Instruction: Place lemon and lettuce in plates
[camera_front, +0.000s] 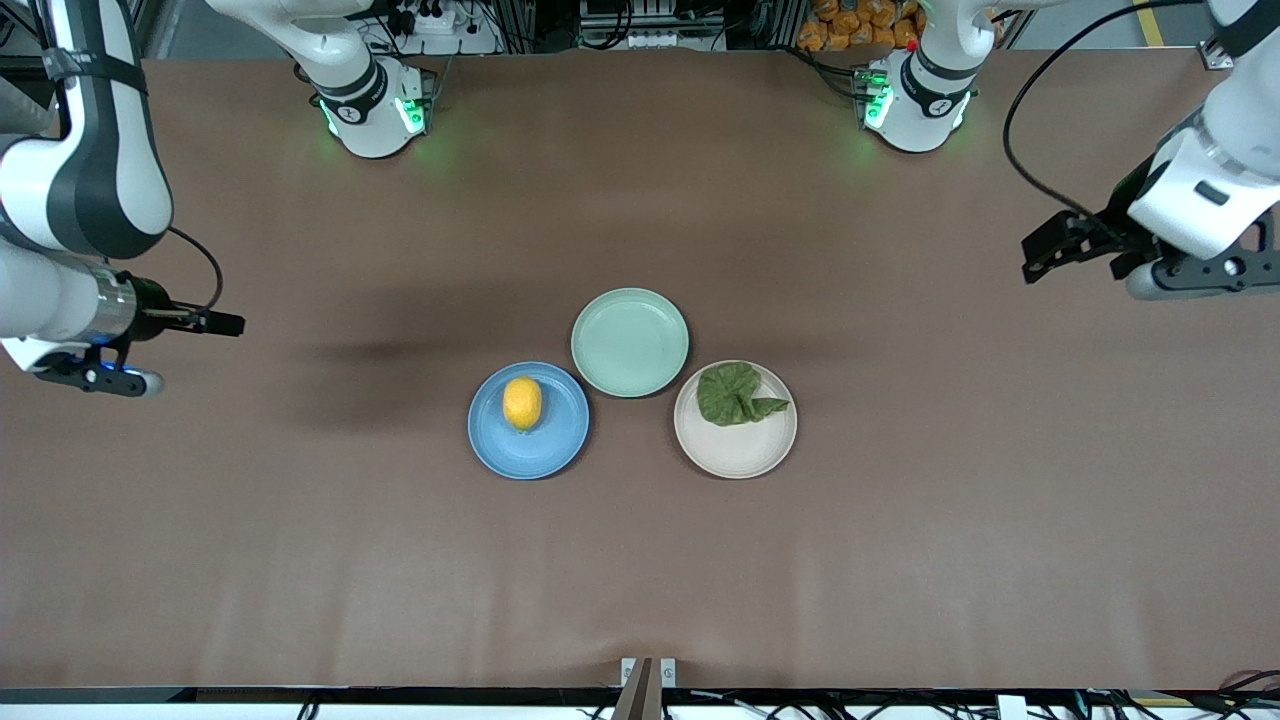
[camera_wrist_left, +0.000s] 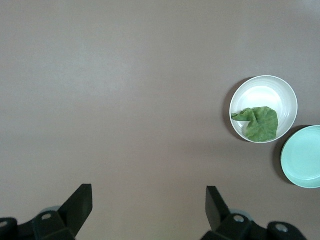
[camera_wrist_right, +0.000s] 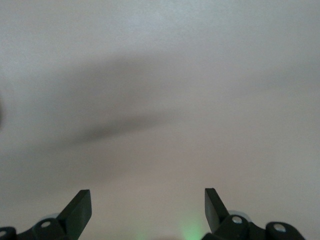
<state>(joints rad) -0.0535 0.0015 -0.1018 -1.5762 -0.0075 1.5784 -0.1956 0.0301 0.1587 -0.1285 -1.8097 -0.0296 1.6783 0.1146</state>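
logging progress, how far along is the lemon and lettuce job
It looks done: the lemon lies in the blue plate, the lettuce in the cream-white plate. Nothing is in hand: the left gripper and right gripper hang open over bare table. Nothing appears left.

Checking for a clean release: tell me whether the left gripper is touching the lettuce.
Apart. The front view shows the left gripper over bare table toward the left arm's end, with the lettuce in the cream plate.
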